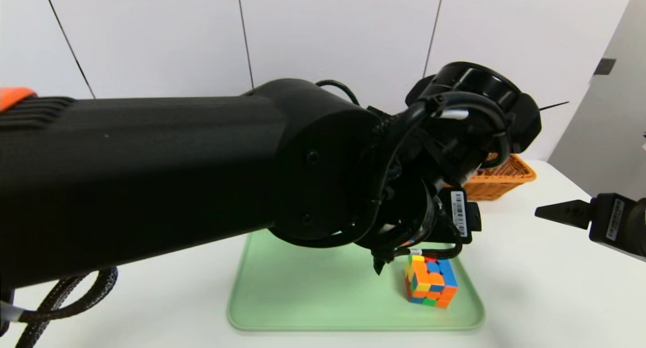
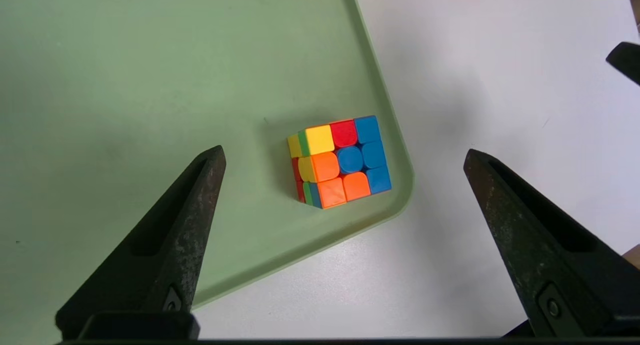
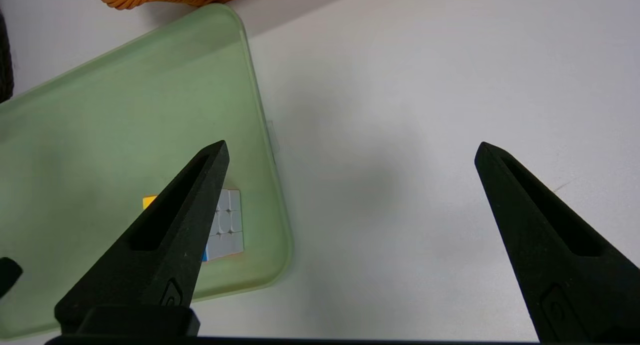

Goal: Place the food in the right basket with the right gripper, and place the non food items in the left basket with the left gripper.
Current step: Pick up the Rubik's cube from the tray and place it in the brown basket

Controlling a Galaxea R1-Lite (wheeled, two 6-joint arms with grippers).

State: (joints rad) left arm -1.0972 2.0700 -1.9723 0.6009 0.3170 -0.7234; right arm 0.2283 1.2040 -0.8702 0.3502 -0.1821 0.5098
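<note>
Head view shows the left arm's black forearm filling the near left, reaching across over the green tray (image 1: 282, 297) on the white table (image 1: 545, 297). Its left gripper (image 2: 342, 155) hangs above the tray's near right corner with both fingers (image 2: 185, 235) spread wide and nothing between them; in the left wrist view they frame the puzzle cube (image 2: 340, 161) from above without touching it. The cube (image 1: 430, 281) sits flat on the tray close to that corner, turned a little so one vertical edge faces the robot; being a cube it has no long axis, and its top shows yellow, orange and blue squares. It is the only thing visible on the tray. Off to the right the right gripper (image 3: 350, 150) hovers over bare table beside the tray, its fingers (image 3: 170, 245) likewise wide apart and holding nothing. Farther back on the right stands an orange wicker basket (image 1: 504, 179), partly hidden by the left wrist; its contents cannot be made out.
</note>
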